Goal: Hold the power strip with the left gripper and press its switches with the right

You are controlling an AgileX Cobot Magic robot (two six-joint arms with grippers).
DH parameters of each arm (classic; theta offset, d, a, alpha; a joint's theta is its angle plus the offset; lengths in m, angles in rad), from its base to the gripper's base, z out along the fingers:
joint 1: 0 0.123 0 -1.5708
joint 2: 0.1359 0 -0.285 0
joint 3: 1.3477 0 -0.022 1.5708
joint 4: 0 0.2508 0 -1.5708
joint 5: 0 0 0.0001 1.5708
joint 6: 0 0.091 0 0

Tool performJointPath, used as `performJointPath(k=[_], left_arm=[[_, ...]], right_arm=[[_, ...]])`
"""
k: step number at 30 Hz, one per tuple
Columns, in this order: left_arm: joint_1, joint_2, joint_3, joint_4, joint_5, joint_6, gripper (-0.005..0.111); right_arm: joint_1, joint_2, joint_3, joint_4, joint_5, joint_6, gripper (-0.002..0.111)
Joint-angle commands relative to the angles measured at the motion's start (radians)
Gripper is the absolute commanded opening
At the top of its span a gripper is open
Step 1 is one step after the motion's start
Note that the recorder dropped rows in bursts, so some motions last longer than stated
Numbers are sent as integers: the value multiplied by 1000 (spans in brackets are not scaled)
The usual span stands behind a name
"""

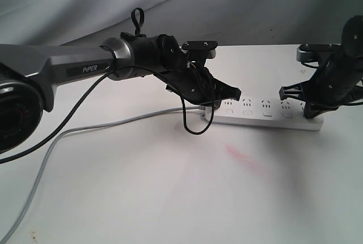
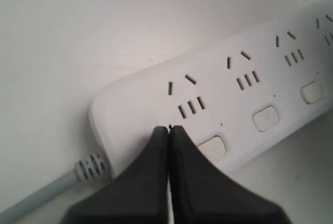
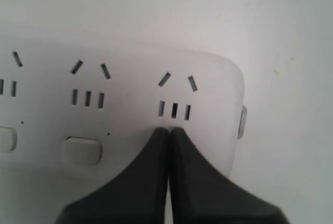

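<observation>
The strip [image 1: 266, 120] is laid flat on the table [image 1: 142, 198]. The left claw [image 2: 169, 130] is closed tight, nothing held, its tip set at the cord-end socket beside a switch [image 2: 210, 144]; the right claw [image 3: 169, 131] is likewise closed, empty, at the far-end socket.

Long white power strip [image 1: 261, 118], lying flat

One power strip [image 1: 261, 120], one cord [image 1: 113, 123], one left pincer [image 2: 169, 128], one right pincer [image 3: 169, 129], one table [image 1: 142, 198].
In the exterior view four sockets can be counted; the right pincer is over the strip's last socket. The left wrist view shows three switches [image 2: 267, 118], the right wrist view two. Each pincer has two fingers [image 2: 145, 182].
</observation>
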Motion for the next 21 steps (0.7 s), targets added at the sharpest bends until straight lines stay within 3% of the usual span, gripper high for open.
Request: performJointPath(k=[1,21], left_arm=[[-5,5,-3,5,-3,-6,0],[-5,5,-3,5,-3,-6,0]], right_arm=[[4,45,12,8,15,-11,0],[39,-39,-7,187,-29,-123,0]])
